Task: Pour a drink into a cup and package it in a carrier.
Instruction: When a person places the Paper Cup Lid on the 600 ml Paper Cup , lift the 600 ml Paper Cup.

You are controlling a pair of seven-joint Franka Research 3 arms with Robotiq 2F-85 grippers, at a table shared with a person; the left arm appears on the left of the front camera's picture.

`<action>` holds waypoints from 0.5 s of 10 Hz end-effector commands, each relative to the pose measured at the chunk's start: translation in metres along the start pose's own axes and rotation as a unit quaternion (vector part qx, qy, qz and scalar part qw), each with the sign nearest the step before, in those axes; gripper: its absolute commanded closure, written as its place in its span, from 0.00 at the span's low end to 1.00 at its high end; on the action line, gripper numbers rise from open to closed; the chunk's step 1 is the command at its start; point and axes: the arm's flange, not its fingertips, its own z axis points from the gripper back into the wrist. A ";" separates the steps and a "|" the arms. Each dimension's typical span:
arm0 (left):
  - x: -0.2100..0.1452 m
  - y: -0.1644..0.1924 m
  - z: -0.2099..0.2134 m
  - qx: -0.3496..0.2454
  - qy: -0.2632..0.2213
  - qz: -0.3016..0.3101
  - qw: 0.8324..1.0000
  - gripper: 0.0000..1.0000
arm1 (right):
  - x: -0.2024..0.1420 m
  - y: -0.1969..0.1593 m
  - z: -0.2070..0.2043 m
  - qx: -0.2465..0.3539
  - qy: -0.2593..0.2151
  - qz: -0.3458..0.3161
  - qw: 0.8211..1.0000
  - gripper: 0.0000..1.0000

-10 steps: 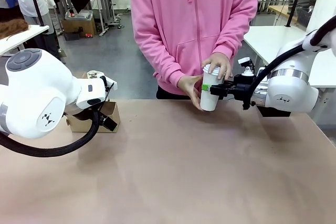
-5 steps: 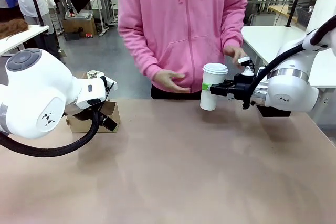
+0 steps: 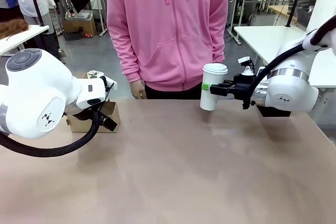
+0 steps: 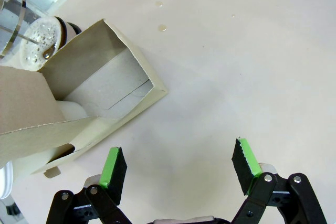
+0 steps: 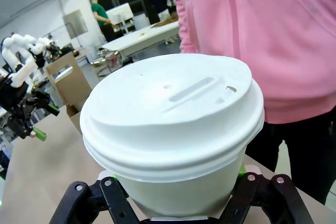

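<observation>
My right gripper [image 3: 214,88] is shut on the cup [image 3: 212,86], a tall white paper cup with a white lid, and holds it upright just above the table's far edge. Seen from the right wrist, the lidded cup [image 5: 173,129] sits between the fingers [image 5: 84,198]. The lid hides the drink. The brown cardboard carrier [image 3: 111,113] stands at the far left of the table. My left gripper [image 4: 178,157] hangs open just beside the carrier [image 4: 105,77], with nothing between its green pads [image 4: 113,163]. A clear glass jug [image 4: 31,35] stands behind the carrier.
A person in a pink hoodie [image 3: 168,30] stands at the far side, arms hanging down, one hand [image 3: 137,90] at the table's edge. A black box [image 3: 273,111] lies behind my right arm. A few droplets [image 4: 163,27] dot the brown table [image 3: 173,171].
The person has taken both hands off the cup, let the arms drop and shifted to the left. Neither arm has moved; the right gripper keeps its hold on the cup.
</observation>
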 end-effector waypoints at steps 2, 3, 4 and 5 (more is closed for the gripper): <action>0.000 0.000 0.000 -0.001 -0.001 0.000 1.000 0.00 | 0.005 0.003 -0.002 -0.001 -0.009 0.002 1.000 0.19; 0.000 0.000 0.000 -0.001 -0.001 0.000 1.000 0.00 | 0.000 0.000 0.000 0.000 0.000 0.000 1.000 0.19; 0.000 0.000 0.000 -0.001 -0.001 0.000 1.000 0.00 | 0.015 -0.002 0.010 0.003 0.000 0.000 1.000 0.19; 0.000 0.000 0.000 -0.001 -0.001 0.000 1.000 0.00 | 0.047 -0.004 0.028 0.005 0.001 0.009 1.000 0.19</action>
